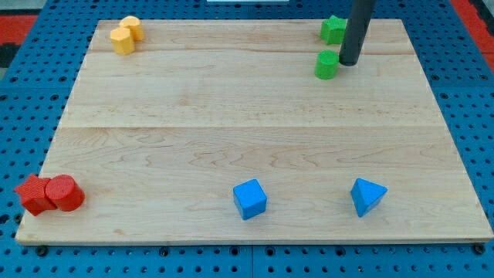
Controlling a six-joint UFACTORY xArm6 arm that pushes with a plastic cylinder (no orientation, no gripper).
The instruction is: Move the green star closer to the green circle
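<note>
Tip (pixel 349 62) just right of green circle (pixel 327 66) — green star (pixel 333 29) close above

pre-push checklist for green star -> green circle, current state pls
1. Green star in view, at the view's top right: ok.
2. Green circle in view, just below the star: ok.
3. My tip located, right of the circle: ok.
4. Tip touching the circle: cannot tell.
5. Tip behind the star for a push toward the circle: not ok.
6. Gap between star and circle free of other blocks: ok.
</note>
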